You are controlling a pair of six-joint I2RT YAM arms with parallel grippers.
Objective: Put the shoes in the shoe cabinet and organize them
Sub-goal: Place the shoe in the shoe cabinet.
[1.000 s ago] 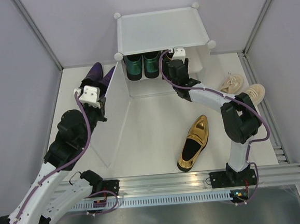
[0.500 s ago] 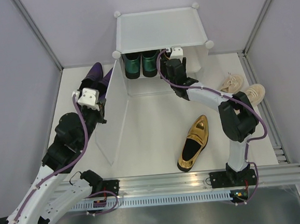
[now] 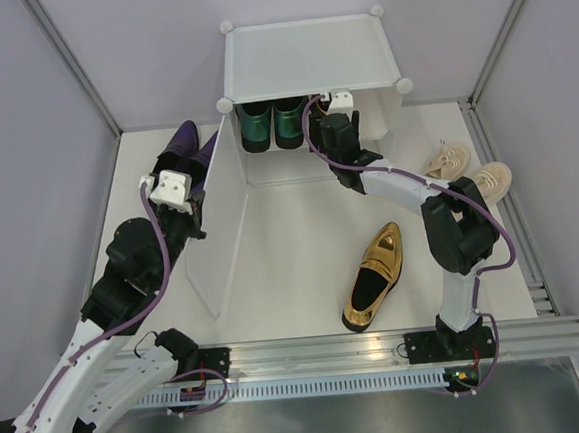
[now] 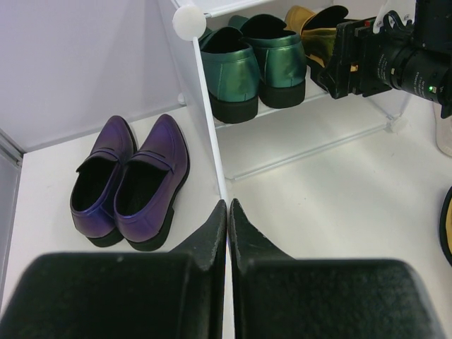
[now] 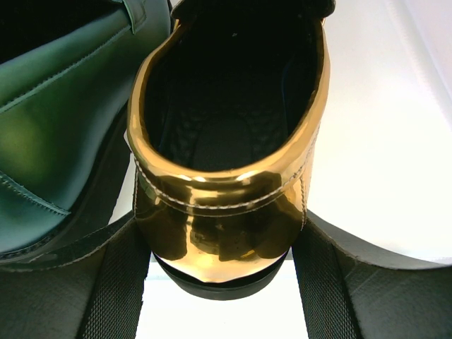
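Inside the shoe cabinet (image 3: 307, 60), green loafers (image 3: 275, 124) sit shelved; the right gripper (image 5: 219, 229) clasps the heel of one gold loafer (image 5: 226, 205) beside them, and the left gripper (image 4: 227, 212) is pinched shut. Outstanding: second gold loafer (image 3: 372, 275), purple pair (image 4: 131, 180), beige sneakers (image 3: 471, 169).

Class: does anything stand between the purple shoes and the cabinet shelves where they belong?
Yes: the cabinet's open door stands upright between the purple shoes and the shelves, so they would likely have to go round its free edge.
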